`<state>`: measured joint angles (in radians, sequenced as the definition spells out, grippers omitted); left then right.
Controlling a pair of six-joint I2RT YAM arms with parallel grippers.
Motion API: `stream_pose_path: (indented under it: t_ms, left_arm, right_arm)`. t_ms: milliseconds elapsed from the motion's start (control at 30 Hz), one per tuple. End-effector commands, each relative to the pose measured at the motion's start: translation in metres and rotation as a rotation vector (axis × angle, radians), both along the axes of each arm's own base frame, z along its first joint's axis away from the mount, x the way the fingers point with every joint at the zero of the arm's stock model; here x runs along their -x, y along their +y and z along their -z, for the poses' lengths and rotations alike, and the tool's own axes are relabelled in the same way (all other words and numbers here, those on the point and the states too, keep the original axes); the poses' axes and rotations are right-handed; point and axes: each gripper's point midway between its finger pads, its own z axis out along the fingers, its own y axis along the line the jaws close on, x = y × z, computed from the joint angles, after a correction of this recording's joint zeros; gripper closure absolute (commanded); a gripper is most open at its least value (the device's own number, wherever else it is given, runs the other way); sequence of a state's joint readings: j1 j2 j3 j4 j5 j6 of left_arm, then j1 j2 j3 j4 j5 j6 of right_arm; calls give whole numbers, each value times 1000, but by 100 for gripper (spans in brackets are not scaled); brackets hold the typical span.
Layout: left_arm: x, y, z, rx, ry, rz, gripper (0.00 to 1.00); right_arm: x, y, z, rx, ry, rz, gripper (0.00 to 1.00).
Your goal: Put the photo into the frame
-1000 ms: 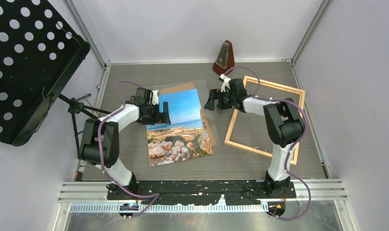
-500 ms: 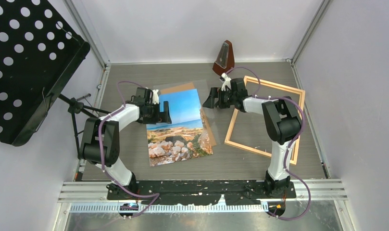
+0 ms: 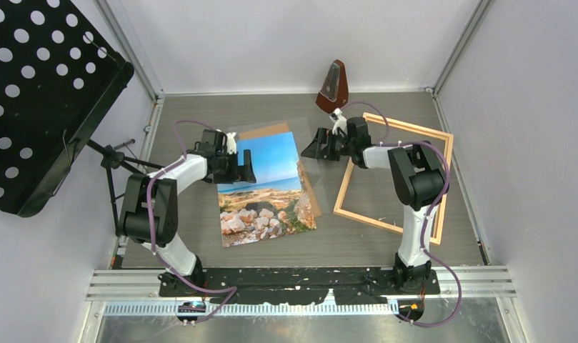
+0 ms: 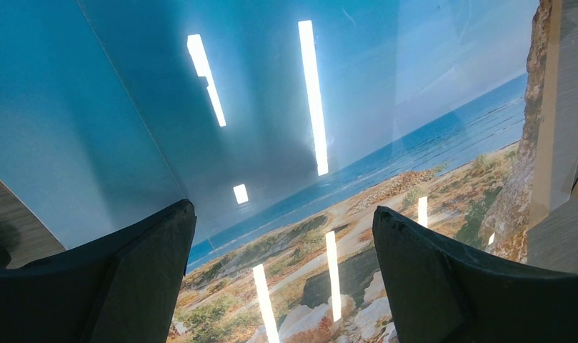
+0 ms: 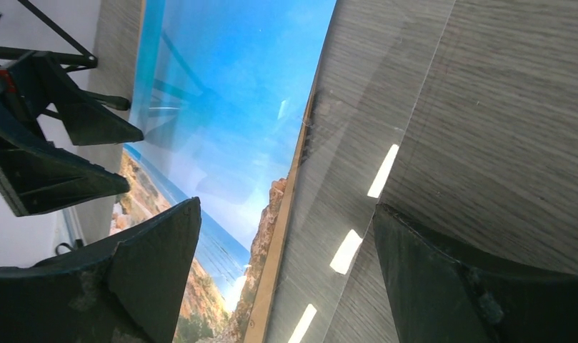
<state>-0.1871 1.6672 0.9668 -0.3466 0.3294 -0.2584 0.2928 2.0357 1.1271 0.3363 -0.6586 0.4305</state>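
On the grey table (image 3: pixel 200 229), the photo (image 3: pixel 268 189) lies face up between two empty grippers, outside the frame (image 3: pixel 414 126).

The photo rests on a brown board (image 3: pixel 268 131) whose edges show at its far and right sides, and a clear sheet (image 5: pixel 371 143) overlaps them. The left gripper (image 4: pixel 282 214) hangs low over the photo's left part, fingers spread wide and holding nothing. The right gripper (image 5: pixel 286 211) hovers over the sheet's right edge, fingers also wide and empty. The wooden frame lies flat to the right, apart from the photo. A metronome (image 3: pixel 333 86) stands at the back.
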Motion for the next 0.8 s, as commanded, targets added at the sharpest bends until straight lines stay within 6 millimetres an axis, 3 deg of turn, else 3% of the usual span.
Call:
stream_pose_path:
  t_ms: [0,300,767]
  left_arm:
    - [3,-12,5,58,21,26,4]
    - [3,-18,5,61,20,43,4]
    - [3,-23,3,71,8,71,5]
  right_arm:
    - [13,9,-18,-106,26,-54,5]
    - [26,14,-66,-260,-21,-121,10]
    - [44,21,-85,-367,-21,-212,25]
